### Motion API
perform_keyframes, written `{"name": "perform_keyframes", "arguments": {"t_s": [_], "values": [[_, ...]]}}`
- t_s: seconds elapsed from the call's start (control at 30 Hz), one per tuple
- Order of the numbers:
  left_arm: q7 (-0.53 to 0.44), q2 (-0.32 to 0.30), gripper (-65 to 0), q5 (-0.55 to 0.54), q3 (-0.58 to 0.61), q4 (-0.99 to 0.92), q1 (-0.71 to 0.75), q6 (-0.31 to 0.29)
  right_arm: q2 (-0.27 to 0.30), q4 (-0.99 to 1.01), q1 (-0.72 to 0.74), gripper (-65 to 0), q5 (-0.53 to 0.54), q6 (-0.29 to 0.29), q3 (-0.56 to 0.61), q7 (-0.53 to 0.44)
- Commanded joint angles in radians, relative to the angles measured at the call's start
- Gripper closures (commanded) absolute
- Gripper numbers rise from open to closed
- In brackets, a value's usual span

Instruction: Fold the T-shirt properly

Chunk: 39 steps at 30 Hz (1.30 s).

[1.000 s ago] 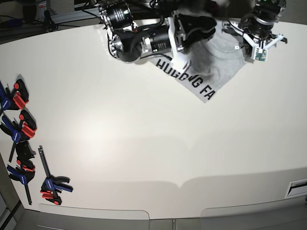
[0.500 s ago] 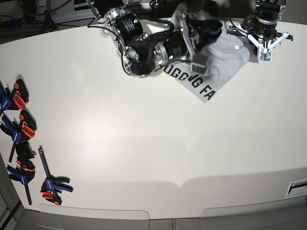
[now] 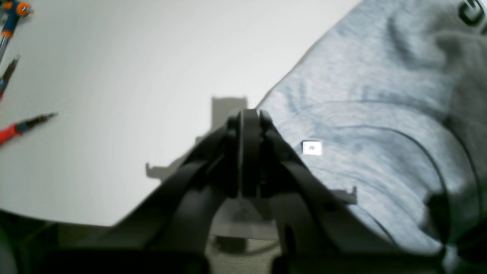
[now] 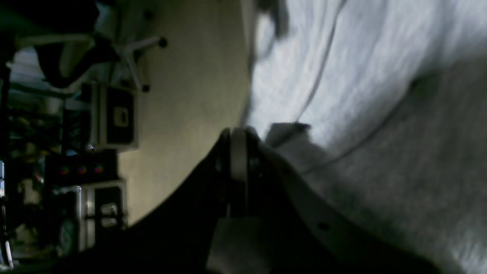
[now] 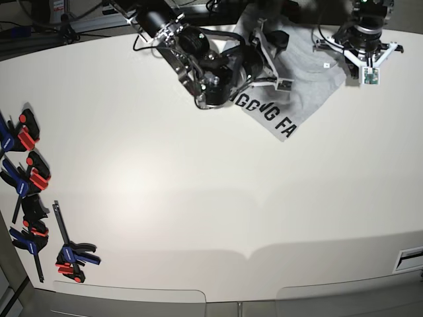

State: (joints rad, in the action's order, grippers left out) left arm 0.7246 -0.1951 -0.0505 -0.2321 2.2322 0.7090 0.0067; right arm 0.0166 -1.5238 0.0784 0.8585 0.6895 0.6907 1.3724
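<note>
The T-shirt (image 5: 305, 82) lies crumpled at the far edge of the bench (image 5: 198, 198). The left end effector (image 3: 249, 118), closed and empty, is above its edge. The right end effector (image 4: 237, 139), closed, is over the shirt; any grip is unclear.

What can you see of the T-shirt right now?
The T-shirt is light heather-grey knit, crumpled at the table's far edge. One flap shows black block letters, partly hidden by the right arm. A small white tag lies on the plain side. The left gripper, shut, sits at its edge.
</note>
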Motion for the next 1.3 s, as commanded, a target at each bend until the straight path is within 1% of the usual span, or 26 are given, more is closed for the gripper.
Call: {"name": "perform_keyframes", "arguments": {"t_s": [0.0,0.13,0.17,0.2,0.23,0.27,0.37,0.4,0.43,0.5,0.57,0.63,0.67,0.73,0.83,0.9,0.97,1.07,1.13,1.2,1.27], "values": [[-0.033,-0.005,0.0,0.005,-0.005,0.021,0.009,0.017,-0.008,0.003,0.022,0.0,-0.022,0.009,-0.002,-0.067],[-0.034,-0.005,0.0,0.005,-0.005,0.021,0.009,0.016,-0.008,0.027,0.024,0.0,-0.355,0.009,-0.04,-0.37],[-0.034,-0.005,0.0,0.005,-0.005,0.021,0.009,0.016,-0.009,0.027,0.025,0.0,-0.417,-0.006,-0.06,-0.419],[-0.034,-0.005,0.0,0.005,-0.005,0.021,0.009,0.016,-0.009,0.027,0.025,0.0,-0.461,-0.051,-0.082,-0.45],[-0.034,-0.005,0.0,0.005,-0.005,0.021,0.009,0.016,-0.009,0.027,0.026,0.0,-0.49,-0.085,-0.107,-0.461],[-0.034,-0.005,0.0,0.005,-0.005,0.021,0.009,0.016,-0.008,0.027,0.027,0.0,-0.508,-0.105,-0.135,-0.46],[-0.034,-0.005,0.0,0.005,-0.005,0.021,0.009,0.016,-0.008,0.027,0.024,0.0,-0.515,-0.11,-0.232,-0.444],[-0.034,-0.005,0.0,0.005,-0.005,0.021,0.009,0.016,-0.008,0.027,0.024,0.0,-0.504,-0.105,-0.266,-0.444],[-0.034,-0.005,0.0,0.005,-0.005,0.021,0.009,0.016,-0.008,0.027,0.024,0.0,-0.477,-0.084,-0.299,-0.444],[-0.034,-0.005,0.0,0.004,-0.005,0.021,0.009,0.016,-0.008,0.027,0.024,0.0,-0.373,0.009,-0.367,-0.443],[-0.034,-0.005,0.0,0.005,-0.005,0.021,0.009,0.016,-0.008,0.027,0.024,0.0,-0.235,0.009,-0.42,-0.404],[-0.034,-0.005,0.0,0.005,-0.005,0.021,0.009,0.016,-0.008,0.027,0.026,0.0,-0.094,0.009,-0.447,-0.326],[-0.034,-0.005,0.0,0.005,-0.005,0.021,0.009,0.016,-0.008,0.027,0.027,0.0,-0.044,0.009,-0.449,-0.288],[-0.034,-0.005,0.0,0.004,-0.005,0.021,0.009,0.016,-0.008,0.027,0.032,0.0,0.006,0.009,-0.44,-0.229],[-0.035,-0.005,0.0,-0.012,-0.005,0.021,0.009,0.016,-0.008,0.027,0.044,0.0,0.008,0.009,-0.399,-0.163],[-0.038,-0.005,0.0,-0.03,-0.005,0.021,0.009,0.016,-0.008,0.027,0.053,0.0,-0.01,0.009,-0.358,-0.154],[-0.037,-0.005,0.0,-0.029,-0.005,0.021,0.009,0.016,-0.008,0.027,0.058,0.0,-0.066,0.009,-0.311,-0.175],[-0.038,-0.005,0.0,-0.03,-0.005,0.021,0.009,0.016,-0.008,0.029,0.058,0.0,-0.212,0.009,-0.251,-0.259],[-0.037,-0.005,0.0,-0.03,-0.005,0.021,0.009,0.016,-0.008,0.05,0.058,0.0,-0.29,0.009,-0.227,-0.303],[-0.037,-0.005,0.0,-0.03,-0.005,0.021,0.009,0.016,-0.008,0.09,0.058,0.0,-0.342,0.009,-0.22,-0.33],[-0.037,-0.005,0.0,-0.03,-0.005,0.021,0.009,0.016,-0.008,0.143,0.058,0.0,-0.376,0.009,-0.22,-0.331]]}}
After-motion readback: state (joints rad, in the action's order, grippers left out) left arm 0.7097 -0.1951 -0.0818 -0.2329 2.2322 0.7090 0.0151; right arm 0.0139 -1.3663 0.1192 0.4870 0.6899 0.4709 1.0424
